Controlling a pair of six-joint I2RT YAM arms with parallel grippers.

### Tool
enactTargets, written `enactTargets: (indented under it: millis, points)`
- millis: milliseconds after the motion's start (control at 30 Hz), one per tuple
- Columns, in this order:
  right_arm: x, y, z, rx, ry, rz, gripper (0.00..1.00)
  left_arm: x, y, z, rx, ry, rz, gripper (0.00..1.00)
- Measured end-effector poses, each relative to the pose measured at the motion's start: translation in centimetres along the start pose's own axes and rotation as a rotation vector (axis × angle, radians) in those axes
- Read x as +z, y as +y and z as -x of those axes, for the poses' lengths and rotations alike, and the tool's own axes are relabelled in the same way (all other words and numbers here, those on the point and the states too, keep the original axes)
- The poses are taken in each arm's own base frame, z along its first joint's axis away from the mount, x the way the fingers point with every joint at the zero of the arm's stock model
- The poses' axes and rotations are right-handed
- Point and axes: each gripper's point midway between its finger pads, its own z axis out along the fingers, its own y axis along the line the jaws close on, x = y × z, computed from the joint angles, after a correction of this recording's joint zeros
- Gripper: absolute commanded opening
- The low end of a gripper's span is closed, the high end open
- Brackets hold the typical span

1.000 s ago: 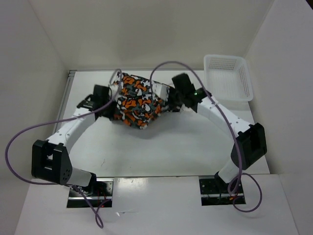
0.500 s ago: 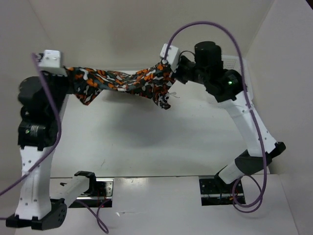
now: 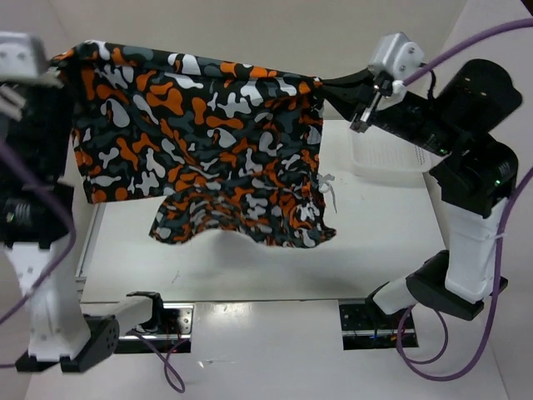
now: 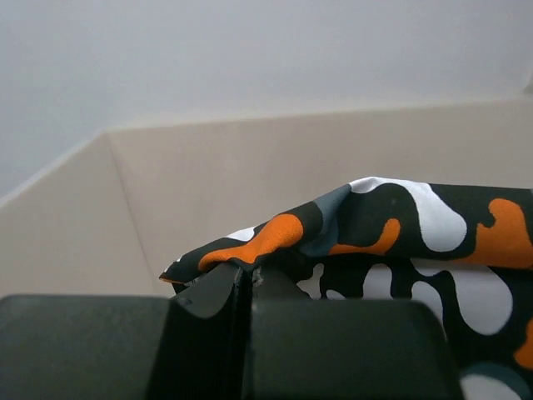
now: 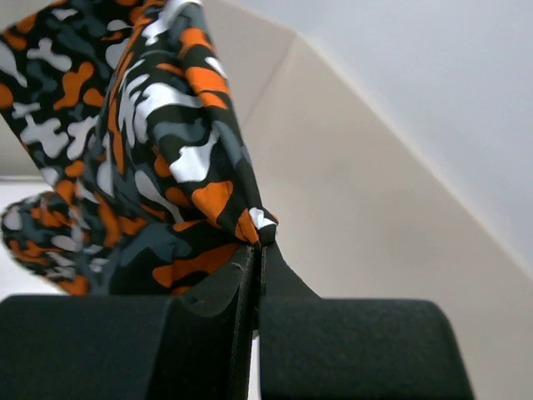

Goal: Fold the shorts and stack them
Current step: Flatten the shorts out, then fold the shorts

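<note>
Orange camouflage shorts (image 3: pixel 200 142) hung spread above the bench (image 3: pixel 375 242), upper corners clamped, one in left gripper (image 4: pixel 248 275), other in right gripper (image 5: pixel 256 250).

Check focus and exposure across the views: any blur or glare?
Top external: even light, no glare, shorts print crisp. Left wrist: left tool near-black, featureless and soft; cloth edge sharp. Right wrist: right tool equally dark; print in focus.

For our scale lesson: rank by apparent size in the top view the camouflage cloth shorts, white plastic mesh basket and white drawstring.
Camouflage cloth shorts, held up nearer the camera
White plastic mesh basket, partly hidden
White drawstring
</note>
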Motion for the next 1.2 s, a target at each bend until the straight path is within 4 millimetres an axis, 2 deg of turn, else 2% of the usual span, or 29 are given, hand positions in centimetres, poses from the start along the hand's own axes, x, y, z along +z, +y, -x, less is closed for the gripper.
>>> enactTargets:
  millis: [67,167,233,267,300,333,400,467,500,567,600,667,767,933,1033,1100,1200]
  points:
    - [0.9,-0.4,-2.5,0.042,0.051,0.007,0.0,3.3,-0.4,-3.8,0.0,0.084,-0.014,0.0]
    - [2.8,-2.4,-10.2,0.153,0.193,0.0,0.0,8.8,-1.6,-13.1,-0.004,0.273,-0.041,0.0]
    - [4.1,-4.2,-17.0,0.246,0.301,-0.01,0.0,11.5,-2.3,-20.4,-0.004,0.413,-0.053,0.0]
    - [4.9,-4.8,-21.0,0.301,0.36,-0.01,0.0,12.5,-2.6,-25.2,-0.004,0.507,-0.06,0.0]
    - [5.7,-5.3,-25.9,0.37,0.43,-0.009,0.0,13.2,-2.9,-29.2,-0.003,0.581,-0.064,0.0]
    - [6.2,-5.6,-29.8,0.424,0.484,-0.011,0.0,13.6,-3.2,-33.2,-0.003,0.657,-0.069,0.0]
    - [6.6,-5.7,-38.1,0.54,0.599,-0.02,0.0,14.0,-3.8,-39.5,-0.003,0.776,-0.078,0.0]
    - [6.4,-5.7,-45.3,0.626,0.699,-0.048,0.0,14.7,-4.3,-44.2,-0.003,0.847,-0.088,0.0]
    - [6.1,-5.7,-48.2,0.651,0.739,-0.063,0.0,14.9,-4.7,-45.6,-0.003,0.868,-0.094,0.0]
    - [5.5,-5.3,-52.3,0.674,0.813,-0.09,0.0,14.9,-5.5,-47.9,-0.004,0.904,-0.109,0.0]
    - [5.1,-5.2,-53.8,0.674,0.846,-0.106,0.0,14.9,-6.0,-48.4,-0.003,0.911,-0.117,0.0]
    - [4.7,-5.1,-55.3,0.647,0.898,-0.132,0.0,14.8,-6.9,-48.8,-0.002,0.917,-0.133,0.0]
    - [5.0,-5.6,-55.2,0.583,0.923,-0.164,0.0,15.3,-7.8,-48.3,0.001,0.89,-0.145,0.0]
    - [6.3,-6.0,-54.4,0.455,0.938,-0.197,0.0,15.2,-7.8,-48.1,0.015,0.873,-0.122,0.0]
    - [5.5,-4.4,-54.4,0.369,0.98,-0.162,0.0,11.6,-7.8,-48.4,0.036,0.93,-0.109,0.0]
    - [3.4,-2.3,-54.6,0.297,1.038,-0.111,0.0,7.0,-8.4,-48.5,0.056,1.002,-0.122,0.0]
    - [-0.9,1.7,-54.7,0.183,1.132,-0.015,0.0,0.2,-9.6,-48.4,0.083,1.102,-0.17,0.0]
